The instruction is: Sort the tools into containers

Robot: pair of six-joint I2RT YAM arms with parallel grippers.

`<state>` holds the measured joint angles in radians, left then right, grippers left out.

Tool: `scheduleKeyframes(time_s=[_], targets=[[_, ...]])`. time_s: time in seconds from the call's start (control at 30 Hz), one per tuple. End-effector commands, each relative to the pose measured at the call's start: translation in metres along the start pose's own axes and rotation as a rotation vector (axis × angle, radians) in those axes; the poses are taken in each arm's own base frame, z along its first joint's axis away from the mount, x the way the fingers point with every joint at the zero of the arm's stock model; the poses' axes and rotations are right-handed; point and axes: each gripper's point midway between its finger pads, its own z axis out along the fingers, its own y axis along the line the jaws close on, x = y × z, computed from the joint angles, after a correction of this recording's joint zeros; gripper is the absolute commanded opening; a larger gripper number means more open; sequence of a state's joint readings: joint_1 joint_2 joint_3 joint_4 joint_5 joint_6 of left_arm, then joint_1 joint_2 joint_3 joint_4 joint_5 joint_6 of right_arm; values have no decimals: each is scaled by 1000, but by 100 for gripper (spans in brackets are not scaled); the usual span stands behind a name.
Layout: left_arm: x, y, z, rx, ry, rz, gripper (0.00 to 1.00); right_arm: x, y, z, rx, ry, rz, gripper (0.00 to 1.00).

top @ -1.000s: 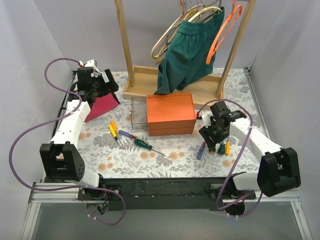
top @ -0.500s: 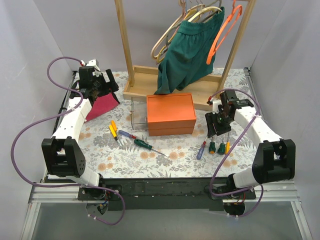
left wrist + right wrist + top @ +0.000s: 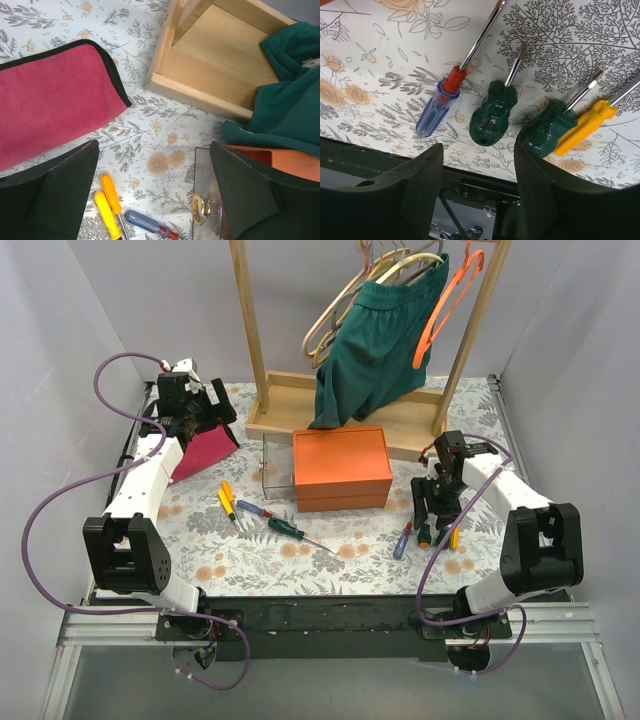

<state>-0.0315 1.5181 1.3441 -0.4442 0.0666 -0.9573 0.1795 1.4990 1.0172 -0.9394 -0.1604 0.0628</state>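
Observation:
My right gripper is open and empty, low over a row of screwdrivers: a blue-and-red one, two green ones and a yellow one. My left gripper is open and empty, high at the back left. Below it lie a yellow, an orange and a blue-and-red screwdriver. A long green one lies in front of the orange box. The clear box stands to the left of the orange box.
A wooden rack with a base tray stands at the back, with hangers and a green garment hanging from it. A pink cloth lies at the left. Grey walls close both sides.
My right arm has turned its gripper in place over the right row of screwdrivers. The left arm has hardly moved.

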Motion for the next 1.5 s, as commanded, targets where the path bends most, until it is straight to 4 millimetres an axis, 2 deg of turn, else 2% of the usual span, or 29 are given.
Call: scheduleKeyframes(time_s=[0.0,0.17,0.43,0.6,0.63,0.67,0.7,0.73,0.77,0.83,0.87,0.9,0.93,0.97,1.0,1.03,1.07,1.1,1.17,1.2,1.27,1.3,1.37,1.4,1.47], targets=[[-20,-4,-5,6,-46,11,94,7,-9,6,52,40,52,66],[-25,-4,-5,3,-57,18,94,13,-10,19,42,80,70,63],[-19,-3,-3,4,-44,17,94,16,-12,35,42,111,90,58],[-17,-4,0,11,-35,8,94,17,-17,45,60,137,88,45],[-17,-5,1,16,-33,6,94,12,-18,43,71,125,81,37],[-18,-8,2,28,-34,1,94,2,-19,36,86,97,72,27],[-21,-11,1,40,-40,-3,94,-13,-19,24,96,54,51,12],[-19,-12,2,44,-34,-6,94,-21,-18,13,104,16,37,4],[-22,-13,2,51,-42,-11,94,-39,-22,-5,142,-44,-3,1],[-21,-16,3,67,-38,-19,94,-59,-25,-33,193,-146,-57,1],[-22,-18,3,78,-41,-20,94,-73,-22,-57,208,-226,-77,1],[-24,-19,2,87,-47,-23,94,-85,-9,-79,181,-300,-113,1],[-30,-21,-1,91,-67,-22,93,-93,22,-100,92,-379,-225,1],[-35,-21,-5,88,-89,-23,94,-96,53,-113,0,-427,-302,1],[-39,-21,-9,85,-105,-22,93,-99,71,-121,-44,-461,-353,1],[-46,-21,-16,81,-132,-14,94,-73,157,-131,-309,-472,-603,1],[-47,-21,-19,80,-139,-9,94,-73,175,-136,-357,-502,-659,1],[-50,-20,-23,78,-153,-6,94,-64,199,-138,-413,-509,-729,1],[-52,-20,-28,74,-167,-3,94,-70,226,-146,-469,-572,-820,1],[-54,-20,-33,72,-181,0,94,-71,243,-138,-483,-555,-866,1],[-55,-20,-38,71,-189,6,94,-81,264,-135,-495,-567,-939,1],[-55,-19,-42,69,-197,9,94,-91,285,-134,-515,-572,-974,1],[-55,-18,-47,68,-202,14,95,-105,304,-131,-528,-584,-978,1],[-55,-18,-49,68,-202,17,95,-116,320,-125,-556,-575,-961,1],[-55,-18,-56,73,-212,21,95,-127,335,-121,-573,-572,-943,1]])
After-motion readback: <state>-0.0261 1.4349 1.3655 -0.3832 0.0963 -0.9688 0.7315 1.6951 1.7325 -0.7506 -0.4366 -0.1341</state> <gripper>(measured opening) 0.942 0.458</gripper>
